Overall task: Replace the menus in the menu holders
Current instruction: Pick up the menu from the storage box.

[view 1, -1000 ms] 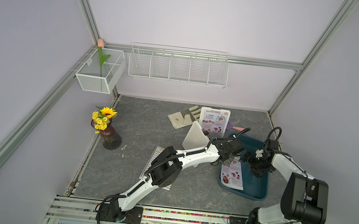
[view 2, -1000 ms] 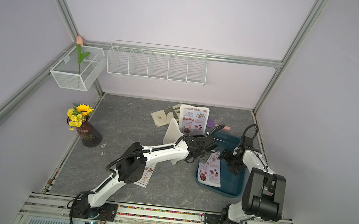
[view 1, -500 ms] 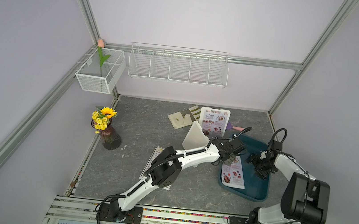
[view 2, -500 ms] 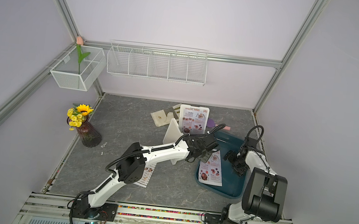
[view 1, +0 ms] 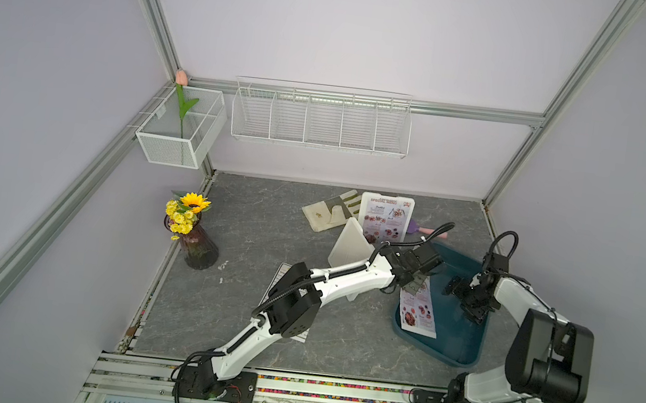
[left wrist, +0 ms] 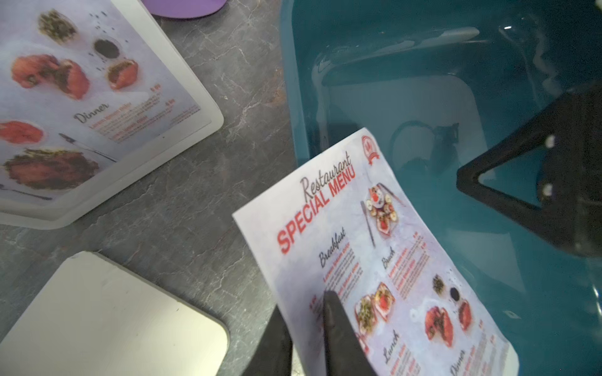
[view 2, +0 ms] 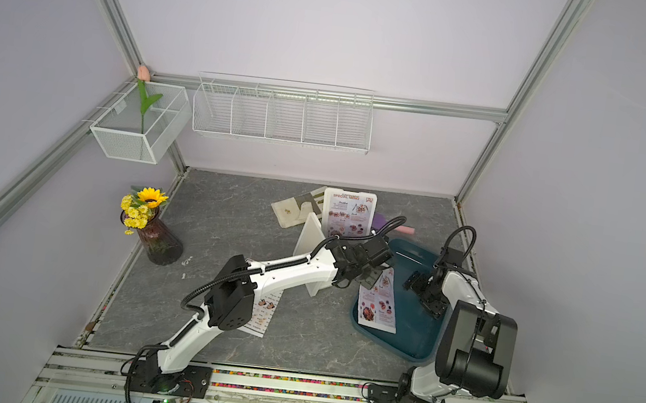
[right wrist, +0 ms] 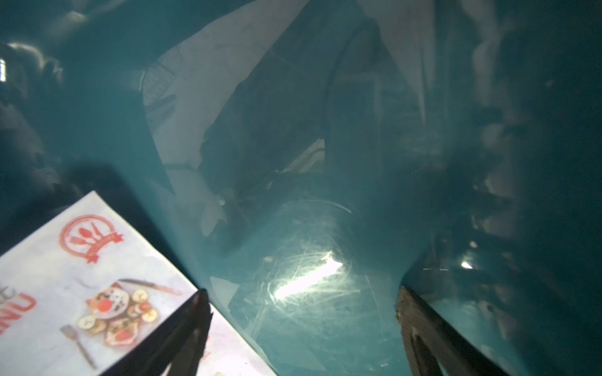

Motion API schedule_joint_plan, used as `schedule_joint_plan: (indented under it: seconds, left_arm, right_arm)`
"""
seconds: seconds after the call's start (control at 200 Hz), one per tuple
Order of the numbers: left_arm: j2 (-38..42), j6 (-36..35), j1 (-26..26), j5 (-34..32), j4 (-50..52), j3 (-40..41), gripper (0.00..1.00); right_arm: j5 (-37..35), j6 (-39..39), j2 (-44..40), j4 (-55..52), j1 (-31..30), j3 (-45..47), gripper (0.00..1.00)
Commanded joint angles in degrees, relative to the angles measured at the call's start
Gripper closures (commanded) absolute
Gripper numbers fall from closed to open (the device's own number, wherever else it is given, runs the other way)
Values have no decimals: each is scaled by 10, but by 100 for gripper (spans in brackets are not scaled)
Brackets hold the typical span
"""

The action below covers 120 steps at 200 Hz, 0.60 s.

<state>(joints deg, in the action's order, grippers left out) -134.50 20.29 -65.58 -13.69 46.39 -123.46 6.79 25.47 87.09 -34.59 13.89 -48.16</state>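
Note:
My left gripper is shut on the edge of a SPECIAL MENU sheet; the sheet slants over the left rim of the dark teal tray, its far end down inside. To the right, my right gripper hangs open over the tray floor, beside the sheet's corner, holding nothing. One white menu holder stands upright at the back with a SPECIAL MENU in it. A second holder shows its white back next to my left arm. Another menu lies flat, partly under the left arm.
A pale striped glove lies behind the holders, and a purple and pink object lies to the right of the upright one. A vase of yellow flowers stands at the left edge. Wire baskets hang on the back wall.
The right gripper has drawn a little to the right, away from the sheet, and stays open. The left gripper has tightened on the sheet and lifted it a little.

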Motion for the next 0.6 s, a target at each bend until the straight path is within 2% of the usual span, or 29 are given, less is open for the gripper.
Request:
schedule_joint_plan:
  seconds: [0.0,0.06,0.175,0.275,0.455,0.595]
  left_arm:
    - [20,-3,3,-7,25,-18,80]
    - [24,-4,3,-14,26,-18,85]
    - [30,-6,3,-22,27,-18,100]
    - [37,-16,3,-7,23,-22,100]
    - [59,-42,0,68,2,-31,100]
    - [90,-66,-1,64,5,-46,100]
  right_arm:
    - [-16,-4,6,0,4,-8,9]
    - [-17,-5,5,-1,4,-11,9]
    - [-18,-4,5,-2,4,-15,8]
    - [-17,-8,5,-2,2,-19,8]
    - [25,-21,-17,13,-6,-39,9]
    - [55,-42,-65,22,-13,-65,9]
